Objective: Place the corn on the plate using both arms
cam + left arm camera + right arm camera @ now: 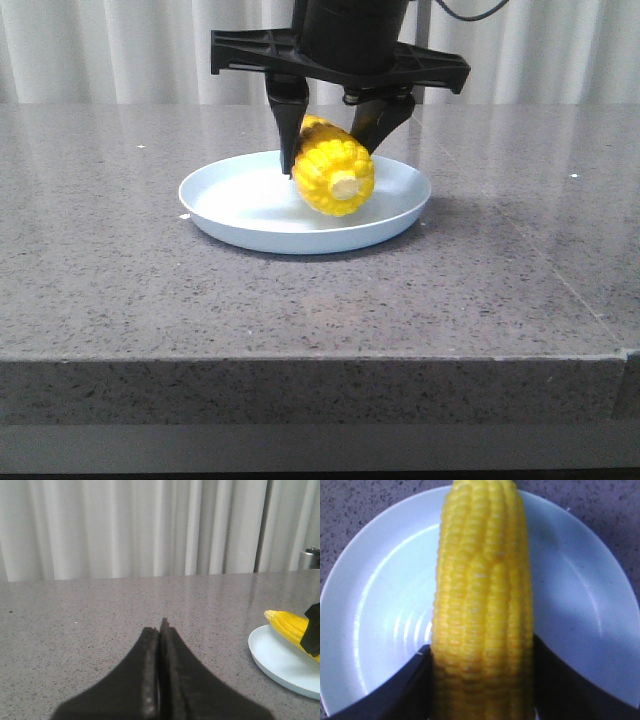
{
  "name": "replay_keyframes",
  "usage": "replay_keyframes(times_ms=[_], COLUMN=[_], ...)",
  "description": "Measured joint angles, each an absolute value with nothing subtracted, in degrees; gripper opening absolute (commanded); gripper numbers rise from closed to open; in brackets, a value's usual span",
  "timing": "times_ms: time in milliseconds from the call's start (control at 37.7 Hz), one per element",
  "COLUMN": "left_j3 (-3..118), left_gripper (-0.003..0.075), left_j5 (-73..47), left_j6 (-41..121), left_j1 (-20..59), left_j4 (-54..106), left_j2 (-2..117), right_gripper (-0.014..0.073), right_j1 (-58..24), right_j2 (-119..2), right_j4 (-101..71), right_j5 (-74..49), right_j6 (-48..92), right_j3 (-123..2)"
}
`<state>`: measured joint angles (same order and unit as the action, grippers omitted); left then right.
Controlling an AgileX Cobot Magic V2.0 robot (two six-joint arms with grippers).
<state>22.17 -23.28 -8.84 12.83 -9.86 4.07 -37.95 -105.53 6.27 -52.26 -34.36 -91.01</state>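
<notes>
Yellow corn (333, 170) sits clamped in my right gripper (335, 140) over the plate (230, 205) for release; left gripper (161, 630) rests together, idle.

- A staged test or lab-like setting is suggested rather than a lived-in home.
- A speckled grey stone-look tabletop (320, 300) with a thick, squared front edge is seen, bare apart from a single plate (230, 215).
- The whole background is closed off by pale pleated curtains (135, 525), so no walls or furniture are shown.
- A small metallic cylinder (310, 560) is glimpsed at the far edge; its nature cannot be told.
</notes>
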Motion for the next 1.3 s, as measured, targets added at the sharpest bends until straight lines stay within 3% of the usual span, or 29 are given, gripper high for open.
replay_keyframes(times_ms=[159, 425, 504, 743, 903, 1301], left_j3=[22.17, 22.17, 22.17, 22.17, 22.17, 22.17], left_gripper=[-0.0020, -0.0020, -0.0020, -0.0020, -0.0020, -0.0020], left_j5=[-23.28, -23.28, -23.28, -23.28, -23.28, -23.28], left_j6=[-8.84, -8.84, -8.84, -8.84, -8.84, -8.84], left_j1=[12.83, 12.83, 12.83, 12.83, 12.83, 12.83], left_j4=[-9.86, -9.86, -9.86, -9.86, -9.86, -9.86], left_j2=[4.07, 4.07, 4.07, 4.07, 4.07, 4.07], right_gripper=[0.0615, 0.0603, 0.0522, 0.0081, -0.0063, -0.0063], right_j1=[-37.95, -37.85, -37.29, -36.85, -36.55, -24.19], right_j2=[-105.67, -101.92, -99.65, -97.86, -97.86, -93.54], right_j4=[6.27, 7.48, 7.74, 8.79, 13.40, 11.86], right_j5=[-52.26, -52.41, -52.82, -56.33, -60.00, -68.49], right_j6=[-34.36, -34.45, -34.45, -34.45, -34.45, -28.97], right_j3=[-91.40, -91.67, -93.18, -98.90, -100.90, -101.15])
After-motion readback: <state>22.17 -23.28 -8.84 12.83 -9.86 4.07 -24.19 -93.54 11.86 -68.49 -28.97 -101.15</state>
